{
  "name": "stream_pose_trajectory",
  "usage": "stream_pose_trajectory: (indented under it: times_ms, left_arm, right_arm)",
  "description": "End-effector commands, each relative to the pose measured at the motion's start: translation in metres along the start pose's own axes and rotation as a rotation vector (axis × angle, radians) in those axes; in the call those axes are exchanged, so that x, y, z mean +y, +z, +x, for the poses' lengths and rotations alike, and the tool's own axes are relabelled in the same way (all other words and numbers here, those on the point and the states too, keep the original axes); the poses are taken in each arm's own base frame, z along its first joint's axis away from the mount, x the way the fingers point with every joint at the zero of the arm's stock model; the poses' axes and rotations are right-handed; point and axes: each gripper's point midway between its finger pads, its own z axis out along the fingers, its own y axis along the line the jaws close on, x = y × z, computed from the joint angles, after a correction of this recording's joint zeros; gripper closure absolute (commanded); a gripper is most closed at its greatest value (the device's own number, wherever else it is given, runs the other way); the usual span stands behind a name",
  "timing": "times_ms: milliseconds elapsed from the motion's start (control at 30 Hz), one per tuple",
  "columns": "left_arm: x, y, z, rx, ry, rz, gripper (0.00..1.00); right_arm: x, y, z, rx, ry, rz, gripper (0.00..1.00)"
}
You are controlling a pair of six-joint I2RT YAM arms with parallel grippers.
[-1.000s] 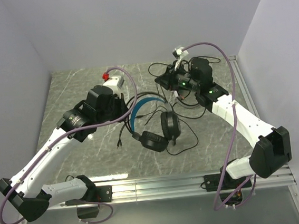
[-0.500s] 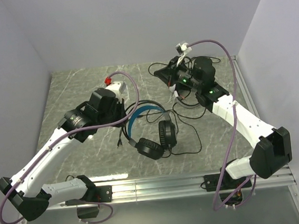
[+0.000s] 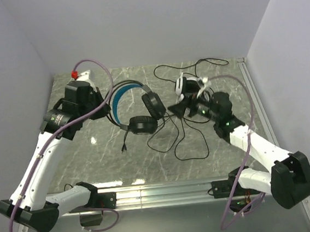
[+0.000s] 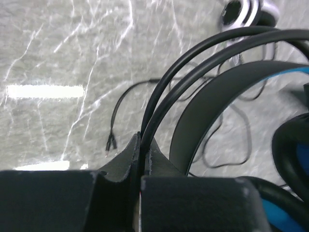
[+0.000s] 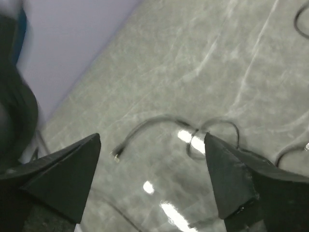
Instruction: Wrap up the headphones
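Note:
The black headphones with the blue headband (image 3: 116, 100) hang in the air at the back left, ear cups (image 3: 152, 102) lowest. My left gripper (image 3: 104, 106) is shut on the thin black headband wires (image 4: 159, 104), with the blue band (image 4: 212, 106) just beside them. Their thin black cable (image 3: 186, 141) trails down in loops on the table, its plug (image 3: 124, 149) lying loose. My right gripper (image 3: 179, 110) stands open over the cable loops, nothing between its fingers (image 5: 67, 174). The white headphones (image 3: 188, 82) lie behind it.
The grey marble table (image 3: 93, 155) ends in a metal rail at the near edge (image 3: 168, 191). Grey walls close in the left, back and right sides. More black cable (image 3: 194, 65) curls at the back right, near the right-hand rail (image 3: 254, 95).
My left gripper has lifted the black-and-blue headphones up and toward the back left. My right gripper has opened wide and dropped nearer and lower, uncovering the white headphones.

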Motion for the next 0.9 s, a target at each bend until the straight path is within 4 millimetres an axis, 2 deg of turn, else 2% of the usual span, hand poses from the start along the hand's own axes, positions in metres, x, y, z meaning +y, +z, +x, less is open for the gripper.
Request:
stream_pose_trajectory:
  times_ms: [0, 33, 67, 133, 167, 367, 567, 833, 867]
  left_arm:
    - [-0.038, -0.032, -0.048, -0.131, -0.101, 0.204, 1.00]
    - [-0.040, -0.029, -0.050, -0.120, -0.117, 0.207, 1.00]
    - [-0.044, -0.034, -0.057, -0.128, -0.129, 0.222, 1.00]
    - [-0.047, -0.034, -0.068, -0.137, -0.164, 0.225, 1.00]
    - [-0.048, -0.035, -0.071, -0.142, -0.175, 0.226, 1.00]
    - [-0.053, -0.044, -0.092, -0.183, -0.258, 0.240, 1.00]
    - [-0.078, -0.049, -0.094, -0.140, -0.314, 0.370, 1.00]
    - [-0.092, -0.065, -0.100, -0.114, -0.339, 0.424, 1.00]
    - [-0.092, -0.066, -0.099, -0.110, -0.341, 0.429, 1.00]
  right_arm:
    - [0.022, -0.014, 0.014, -0.057, 0.018, -0.145, 0.00]
    - [0.032, -0.018, 0.010, -0.091, 0.006, -0.194, 0.00]
    - [0.030, -0.022, 0.026, -0.076, 0.016, -0.194, 0.00]
    - [0.040, -0.029, 0.026, -0.119, -0.016, -0.233, 0.00]
    - [0.041, -0.032, 0.034, -0.111, -0.019, -0.240, 0.00]
    - [0.078, -0.047, 0.051, -0.130, -0.091, -0.375, 0.02]
    - [0.108, -0.042, 0.061, -0.139, -0.185, -0.449, 0.03]
    - [0.112, -0.015, 0.062, -0.145, -0.249, -0.417, 0.03]
    - [0.112, -0.010, 0.055, -0.162, -0.252, -0.398, 0.03]
